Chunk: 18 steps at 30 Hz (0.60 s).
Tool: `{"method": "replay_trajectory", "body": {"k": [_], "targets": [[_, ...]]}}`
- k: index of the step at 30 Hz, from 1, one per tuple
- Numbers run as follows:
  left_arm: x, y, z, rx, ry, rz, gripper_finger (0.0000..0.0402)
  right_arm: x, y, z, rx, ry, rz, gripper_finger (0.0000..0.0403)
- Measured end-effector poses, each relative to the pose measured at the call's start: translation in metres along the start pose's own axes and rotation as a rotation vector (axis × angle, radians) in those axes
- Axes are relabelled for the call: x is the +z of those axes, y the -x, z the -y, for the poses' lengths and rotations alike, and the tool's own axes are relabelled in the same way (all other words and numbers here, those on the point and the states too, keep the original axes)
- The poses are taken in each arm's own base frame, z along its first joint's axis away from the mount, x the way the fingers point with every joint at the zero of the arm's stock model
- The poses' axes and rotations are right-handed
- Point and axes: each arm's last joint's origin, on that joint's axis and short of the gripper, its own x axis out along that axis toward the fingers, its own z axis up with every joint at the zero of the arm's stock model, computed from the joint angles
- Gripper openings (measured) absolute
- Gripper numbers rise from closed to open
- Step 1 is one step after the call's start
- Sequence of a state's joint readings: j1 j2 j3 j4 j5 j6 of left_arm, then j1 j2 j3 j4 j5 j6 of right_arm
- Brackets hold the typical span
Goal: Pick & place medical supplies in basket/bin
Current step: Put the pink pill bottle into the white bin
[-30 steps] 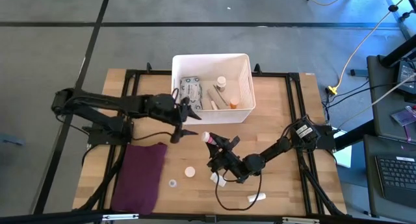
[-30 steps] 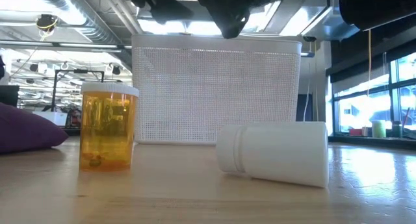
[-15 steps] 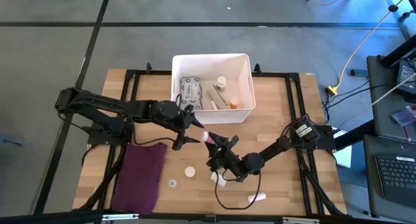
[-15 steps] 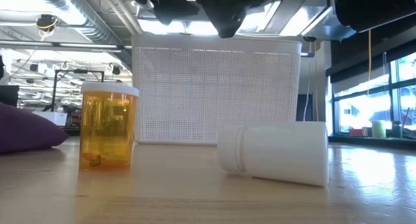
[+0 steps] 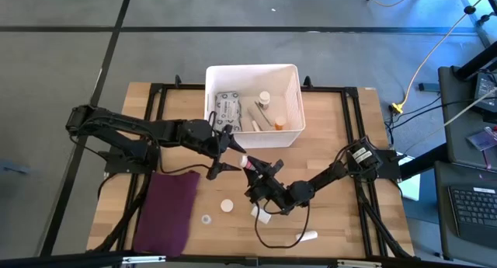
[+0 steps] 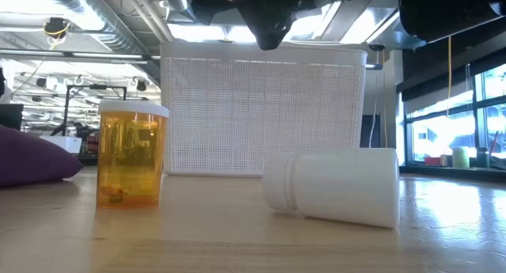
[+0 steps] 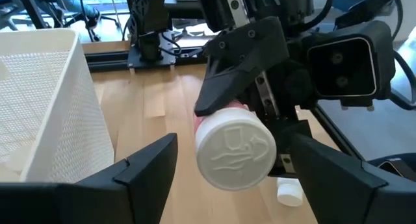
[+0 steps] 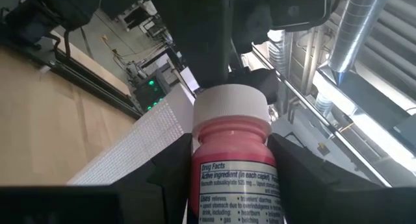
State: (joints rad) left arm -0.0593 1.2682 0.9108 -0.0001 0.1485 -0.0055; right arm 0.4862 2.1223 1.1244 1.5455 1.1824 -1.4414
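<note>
Above the middle of the counter [image 5: 326,155], just in front of the white bin [image 5: 293,105]: right end effector [image 5: 258,168] pinching a pink bottle [image 5: 247,165] with a white cap, held off the wood and tilted toward the left arm. Facing it, left end effector [image 5: 227,153] with fingers spread wide, one on each side of the white cap [image 7: 235,154], not touching it. Inside the bin: a grey-green packet [image 5: 227,110], a beige roll [image 5: 257,116] and small bottles. Lying on the counter: a maroon cloth [image 5: 167,210] at the front left, a clear ring [image 5: 206,219], a white tube [image 5: 307,237] near the front edge. Close to the low camera: an upright amber vial [image 6: 131,153] and a white bottle [image 6: 332,186] on its side, well apart.
</note>
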Motion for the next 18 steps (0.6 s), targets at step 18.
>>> {"method": "replay_trajectory", "body": {"k": [18], "targets": [[-0.0021,-0.0083,-0.0009,-0.011,-0.002,0.01,0.0252,0.0011,0.0001,-0.0006,0.008,-0.045,0.044,0.0182]]}}
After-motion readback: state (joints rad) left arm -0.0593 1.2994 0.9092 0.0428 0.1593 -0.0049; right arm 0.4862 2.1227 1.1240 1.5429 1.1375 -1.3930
